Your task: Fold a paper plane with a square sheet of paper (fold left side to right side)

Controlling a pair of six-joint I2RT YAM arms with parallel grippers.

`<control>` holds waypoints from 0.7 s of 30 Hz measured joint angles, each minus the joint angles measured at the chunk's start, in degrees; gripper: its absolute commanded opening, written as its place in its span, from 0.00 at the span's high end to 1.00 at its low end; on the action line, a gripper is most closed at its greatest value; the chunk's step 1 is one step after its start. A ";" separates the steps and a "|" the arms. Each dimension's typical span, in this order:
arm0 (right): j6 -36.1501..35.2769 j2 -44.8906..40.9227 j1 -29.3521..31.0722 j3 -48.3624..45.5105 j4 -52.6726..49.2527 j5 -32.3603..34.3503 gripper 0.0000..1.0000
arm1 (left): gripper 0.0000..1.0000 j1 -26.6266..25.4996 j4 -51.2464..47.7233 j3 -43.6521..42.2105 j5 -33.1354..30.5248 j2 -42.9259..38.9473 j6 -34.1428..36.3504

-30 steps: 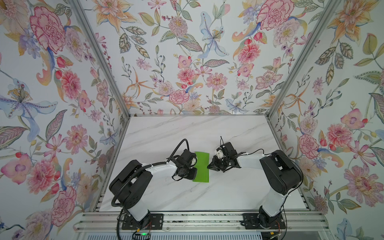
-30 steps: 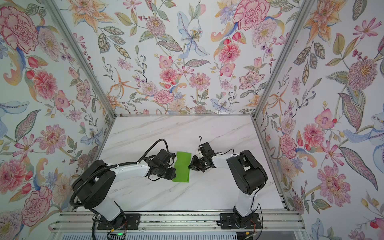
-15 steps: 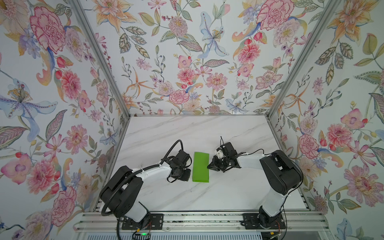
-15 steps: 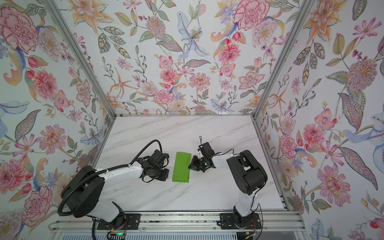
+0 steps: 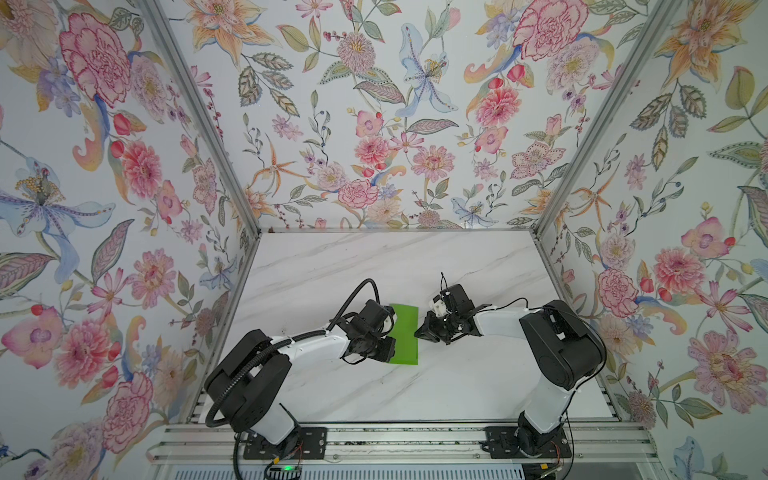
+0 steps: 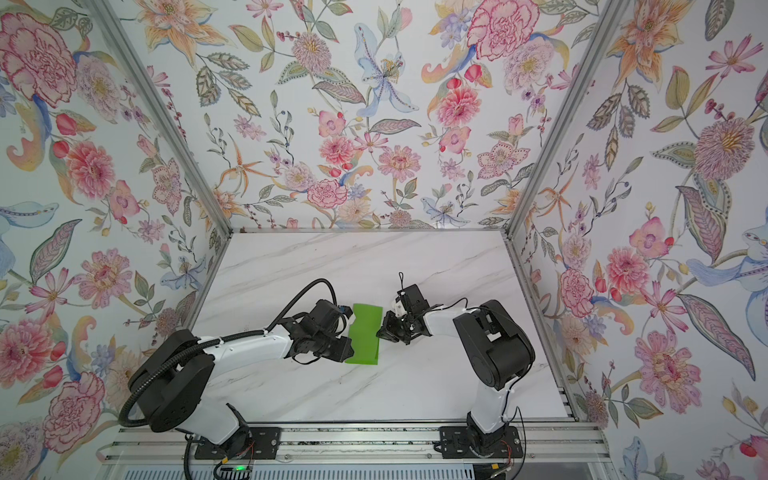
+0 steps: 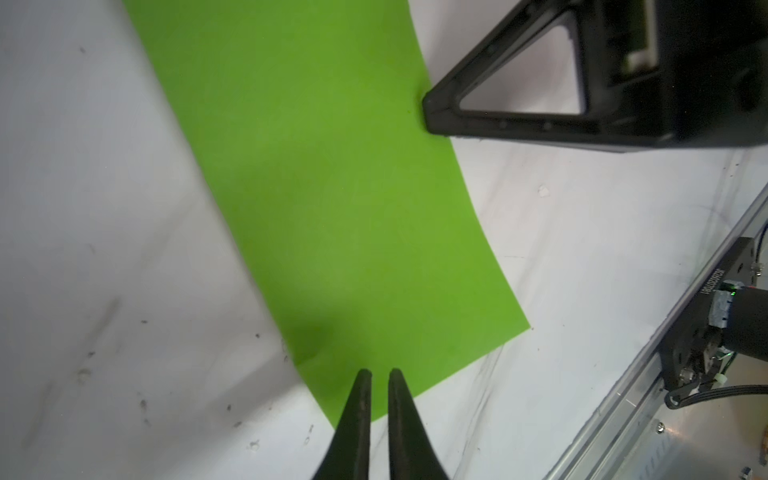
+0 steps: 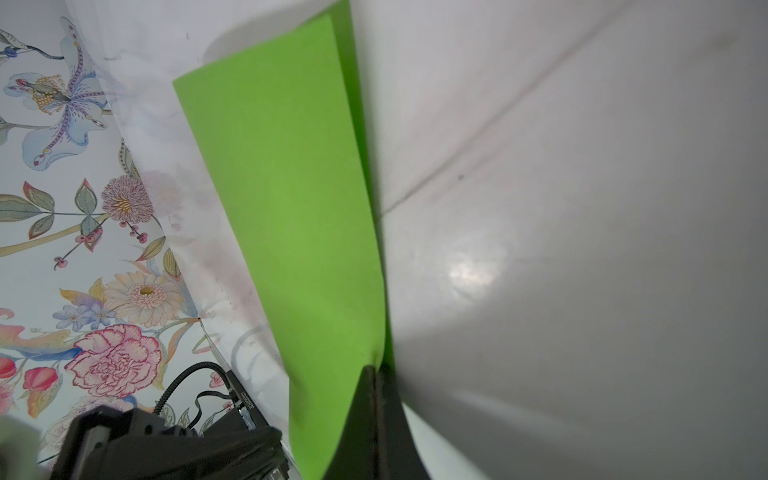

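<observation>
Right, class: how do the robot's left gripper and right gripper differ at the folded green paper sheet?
The black left gripper shows a narrow gap between its fingers and holds nothing; the black right gripper is fully closed, pinching the thin green paper sheet. The left gripper sits at the sheet's left side near its front corner; the right gripper meets its right edge midway. Both point inward at the sheet.
</observation>
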 measured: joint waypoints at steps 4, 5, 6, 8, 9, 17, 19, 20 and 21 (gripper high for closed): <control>0.00 0.00 0.02 0.00 0.00 0.00 1.00 | 0.89 0.02 -1.07 -0.52 -1.64 1.73 0.04; 0.00 0.00 0.00 0.00 0.00 0.02 1.00 | 0.89 0.13 -1.05 -0.55 -1.86 1.73 0.07; 0.00 0.00 0.00 0.00 0.00 0.00 1.00 | 0.89 0.24 -1.05 -0.57 -1.99 1.73 0.07; 0.00 0.00 0.00 -0.02 0.07 0.00 1.00 | 0.89 0.46 -0.83 -0.90 -2.12 1.51 0.04; 0.00 0.00 0.00 -0.04 0.09 0.00 1.00 | 0.89 0.50 -0.66 -1.14 -2.34 1.29 0.04; 0.00 -0.02 0.00 -0.22 0.33 -0.02 1.00 | 0.89 2.97 -3.67 -4.74 -7.08 -3.82 0.48; 0.00 -0.02 0.00 -0.22 0.31 -0.04 1.00 | 0.89 3.08 -5.68 -4.90 -8.48 -4.94 1.38; 0.00 -0.02 0.00 -0.22 0.31 -0.04 1.00 | 0.88 3.04 -6.45 -4.90 -9.18 -5.40 2.01; 0.00 -0.02 0.00 -0.20 0.22 -0.02 1.00 | 0.86 2.86 -7.02 -4.87 -9.55 -5.90 2.75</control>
